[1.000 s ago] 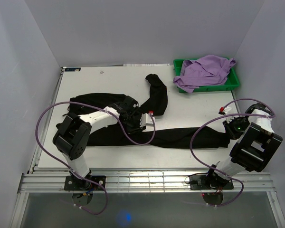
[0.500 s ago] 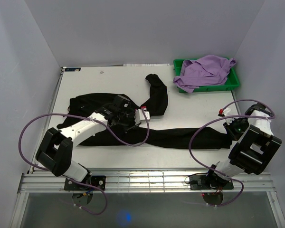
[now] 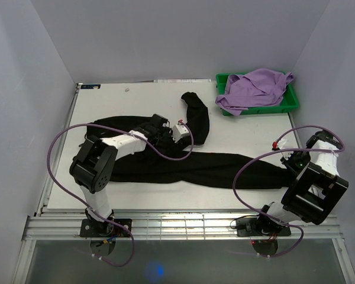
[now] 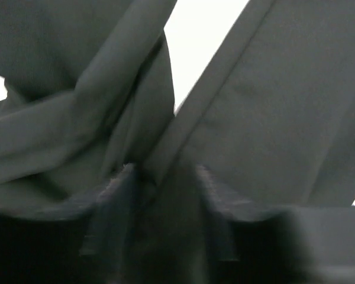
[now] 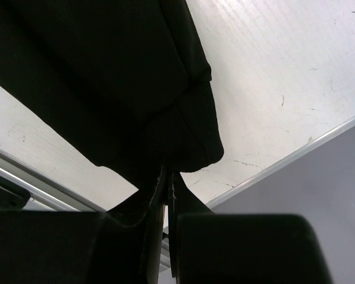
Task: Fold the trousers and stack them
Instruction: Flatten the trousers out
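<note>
The black trousers (image 3: 219, 170) lie spread across the white tabletop (image 3: 124, 103). One leg runs in a long band from the left side to the right edge. The other leg curls away toward the far side and ends in a rounded fold near the middle.

The left claw (image 3: 165, 135) sits low on the cloth where the two legs meet, left of centre. In its wrist view a ridge of dark fabric runs down between the two fingers (image 4: 109, 198), which are opening and stand well apart.

The right claw (image 5: 167, 184) is at the near right edge of the tabletop. Its fingers are pressed almost together, pinching the hem of the long leg, and the cloth hangs over them.

At the far right corner a green bin (image 3: 293, 102) holds a crumpled purple garment (image 3: 254, 89), well apart from the trousers.
</note>
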{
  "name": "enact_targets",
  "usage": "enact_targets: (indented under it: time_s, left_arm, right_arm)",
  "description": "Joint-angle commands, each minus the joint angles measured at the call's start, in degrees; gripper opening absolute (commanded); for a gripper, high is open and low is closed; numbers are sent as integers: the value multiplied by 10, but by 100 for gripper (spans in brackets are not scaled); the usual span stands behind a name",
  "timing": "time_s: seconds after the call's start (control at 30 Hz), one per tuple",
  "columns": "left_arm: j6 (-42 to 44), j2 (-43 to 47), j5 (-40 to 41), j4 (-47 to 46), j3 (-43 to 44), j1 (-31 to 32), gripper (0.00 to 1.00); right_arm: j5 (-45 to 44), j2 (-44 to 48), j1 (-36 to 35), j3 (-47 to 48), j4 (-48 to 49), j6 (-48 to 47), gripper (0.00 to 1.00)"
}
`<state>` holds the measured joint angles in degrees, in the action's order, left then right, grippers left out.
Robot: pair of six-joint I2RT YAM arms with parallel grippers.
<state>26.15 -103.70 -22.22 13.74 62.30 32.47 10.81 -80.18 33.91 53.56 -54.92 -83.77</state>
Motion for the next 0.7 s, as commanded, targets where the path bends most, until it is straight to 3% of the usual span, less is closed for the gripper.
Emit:
enact_targets:
  time_s: [0.0, 0.07, 0.1, 0.13, 0.2, 0.27, 0.33, 0.37, 0.47, 0.6, 0.67]
  left_arm:
    - [-10, 81, 7, 29, -10, -14, 60]
    - [-17, 145, -10, 64, -25, -55, 76]
    - [-22, 166, -17, 80, -25, -76, 89]
    - [-30, 184, -30, 96, -22, -101, 95]
    - [-34, 231, -33, 150, -12, -181, 96]
    - [-13, 255, -19, 198, -11, -263, 97]
    - [6, 276, -16, 236, -14, -320, 97]
    - [25, 279, -30, 245, -16, -392, 97]
    - [47, 264, -35, 263, -8, -487, 94]
    - [67, 200, -43, 273, 24, -525, 82]
    - [72, 160, -52, 279, 38, -525, 70]
  right_arm:
    - [-24, -17, 4, 32, -23, -31, 8]
    - [-32, -26, 4, 37, -25, -38, 8]
    - [-36, -26, 4, 38, -27, -41, 9]
    - [-39, -26, 3, 38, -27, -49, 15]
    - [-45, -24, 1, 39, -23, -50, 26]
    - [-41, -23, -2, 49, -13, -40, 53]
    - [-29, -24, -9, 79, -12, -17, 69]
    - [-12, -24, -12, 92, -19, -8, 70]
    - [10, -19, -38, 124, -46, 21, 70]
    - [30, 0, -96, 101, -69, 54, 56]
    - [30, 10, -141, 61, -61, 70, 48]
